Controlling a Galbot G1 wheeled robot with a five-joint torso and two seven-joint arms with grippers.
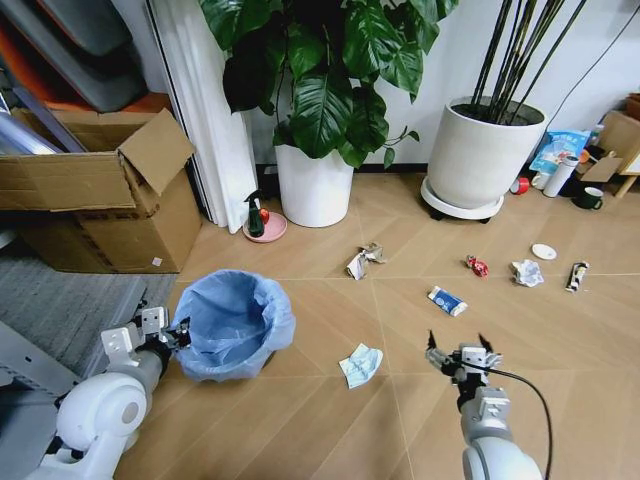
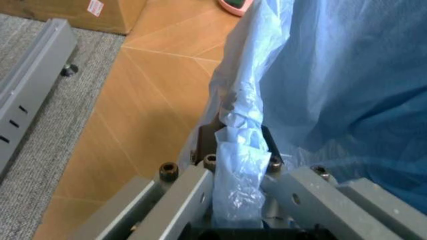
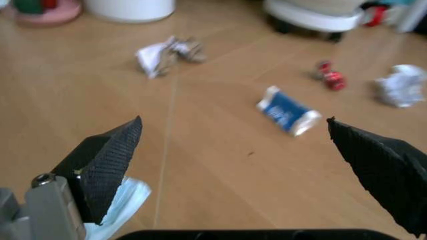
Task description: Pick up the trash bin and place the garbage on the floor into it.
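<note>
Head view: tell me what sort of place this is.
Probably an office or lobby corner used as a test area: herringbone wood floor, large potted plants in white pots, an open cardboard box on grey carpet, and litter scattered near the trash bin.

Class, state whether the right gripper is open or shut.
Open: the right gripper has its black fingertips spread wide apart, bare floor between them.

Head view: high, facing forward and down over the floor [image 1: 330, 420], both arms at the near edge. Left wrist view: pressed close against the trash bin [image 2: 347, 75] rim, looking along the left claw [image 2: 240, 200]. Right wrist view: low, looking forward between the right claw [image 3: 233, 150] fingers. Shared with the head view: blue-white carton [image 3: 288, 110] [image 1: 447, 301] and red wrapper [image 3: 331, 76] [image 1: 477, 266].
</note>
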